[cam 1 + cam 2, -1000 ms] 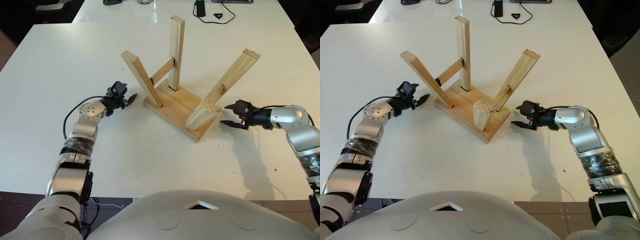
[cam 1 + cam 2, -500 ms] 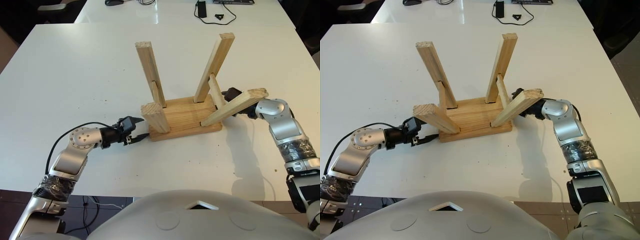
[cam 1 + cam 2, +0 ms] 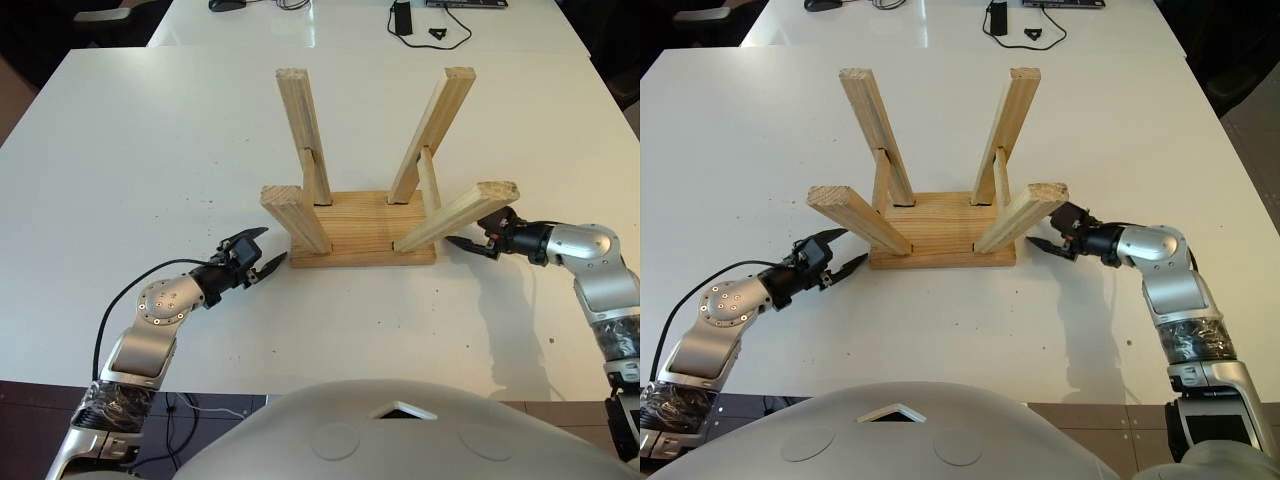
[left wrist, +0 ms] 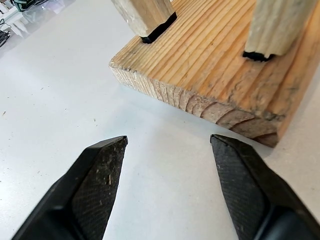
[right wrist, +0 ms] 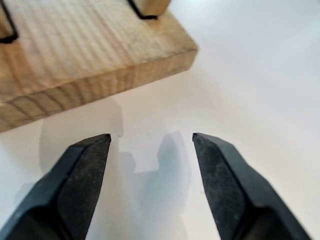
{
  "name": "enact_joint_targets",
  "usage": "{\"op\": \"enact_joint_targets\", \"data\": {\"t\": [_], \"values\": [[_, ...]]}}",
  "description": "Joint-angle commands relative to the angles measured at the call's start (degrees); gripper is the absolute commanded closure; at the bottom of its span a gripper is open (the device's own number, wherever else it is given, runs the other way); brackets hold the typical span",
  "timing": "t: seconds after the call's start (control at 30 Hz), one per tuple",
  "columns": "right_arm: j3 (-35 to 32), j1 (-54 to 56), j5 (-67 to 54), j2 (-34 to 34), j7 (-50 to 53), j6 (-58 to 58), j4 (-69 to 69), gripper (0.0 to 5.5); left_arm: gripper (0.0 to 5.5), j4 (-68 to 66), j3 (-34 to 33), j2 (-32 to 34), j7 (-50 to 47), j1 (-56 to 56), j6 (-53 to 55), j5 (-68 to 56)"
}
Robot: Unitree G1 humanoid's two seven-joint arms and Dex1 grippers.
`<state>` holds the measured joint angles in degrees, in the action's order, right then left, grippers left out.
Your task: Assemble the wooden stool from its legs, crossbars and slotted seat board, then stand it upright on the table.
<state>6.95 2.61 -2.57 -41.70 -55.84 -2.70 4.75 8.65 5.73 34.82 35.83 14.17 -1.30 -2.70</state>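
- The stool [image 3: 360, 200] is sitting upside down mid-table, its slotted seat board [image 3: 365, 232] lying flat and its four legs splaying upward, with a crossbar [image 3: 318, 178] joining each side pair.
- The left gripper [image 4: 169, 138] is hovering with fingers spread and holding nothing, just short of the board's left end. The right gripper [image 5: 151, 136] is gaping the same way just off the right end, under the near right leg [image 3: 455, 212].
- The wood is looking stiff, fairly light and rough-grained, so it is probably going to grip well rather than slip.
- The legs are only sitting in slots, so a pull on one could work it loose. Pinching the board's two ends looks the safer hold for turning it over.
- The table [image 3: 150, 130] is showing a smooth white top on which the board may slide when pushed.
- Behind it, a second white table is carrying cables and a small black device [image 3: 400, 15].
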Motion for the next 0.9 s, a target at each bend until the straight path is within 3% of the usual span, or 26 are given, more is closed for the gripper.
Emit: {"op": "enact_joint_targets", "data": {"t": [0.03,0.23,0.6,0.9], "values": [[3.2,-3.5,-2.7,1.1,-2.5,-3.8,-8.5,2.47,2.40,1.8,3.9,-1.9,0.0,1.4,1.3,2.3],[1.4,-3.8,-12.3,0.6,-6.2,-15.0,-22.9,2.47,2.40,10.9,4.5,-3.7,1.1,1.0,6.4,-2.6],[-12.1,-6.4,-25.5,-9.4,-14.9,-25.6,-35.1,2.47,2.40,36.1,-8.9,2.4,5.2,7.8,20.7,-27.3],[-19.4,-3.5,-36.3,-9.8,-16.4,-32.0,-36.8,2.47,2.40,42.4,-19.0,8.5,7.4,7.4,27.1,-44.1]]}}
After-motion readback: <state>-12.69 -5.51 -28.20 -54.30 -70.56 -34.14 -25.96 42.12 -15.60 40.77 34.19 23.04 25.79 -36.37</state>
